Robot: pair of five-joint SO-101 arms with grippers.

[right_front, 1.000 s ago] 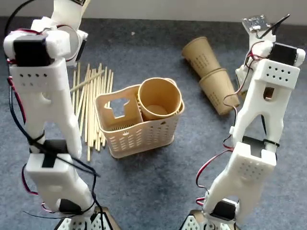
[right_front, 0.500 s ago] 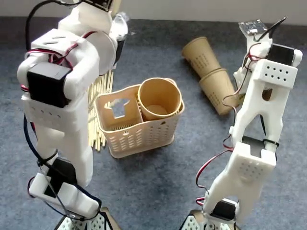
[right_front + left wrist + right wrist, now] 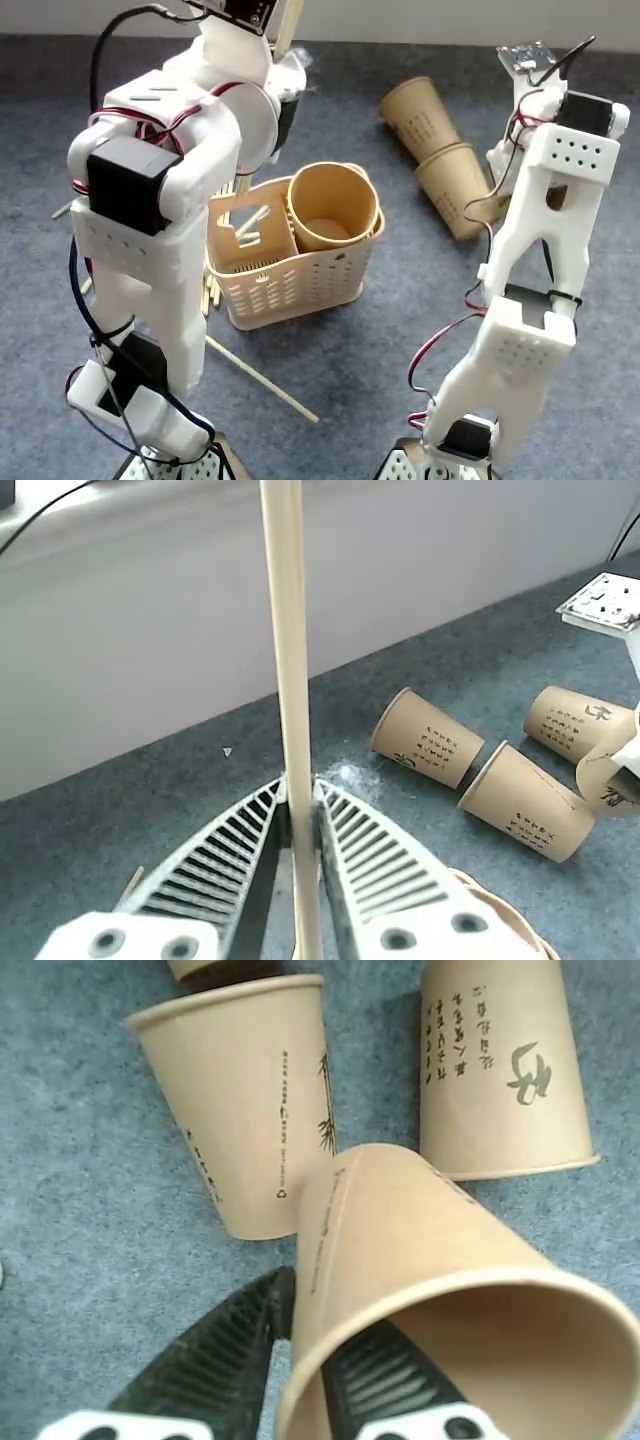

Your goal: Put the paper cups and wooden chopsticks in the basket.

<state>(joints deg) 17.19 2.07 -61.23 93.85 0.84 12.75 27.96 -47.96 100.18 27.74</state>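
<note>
Left arm rose — left end effector [image 3: 300,782] clamps a chopstick [image 3: 283,630], right end effector [image 3: 315,1330] grips a paper cup [image 3: 420,1250]; another cup [image 3: 332,205] already in basket [image 3: 300,285] — rest remain out.

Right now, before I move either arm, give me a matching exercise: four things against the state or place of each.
Things:
1. left claw
2. right claw
3. upright cup
4. loose chopstick

States:
A. lying on the grey mat, outside the basket
B. shut on the tilted cup, at its rim
C. standing in the basket
D. shut on the raised chopstick

Pairs: 1-D, 2-B, 3-C, 4-A
</note>
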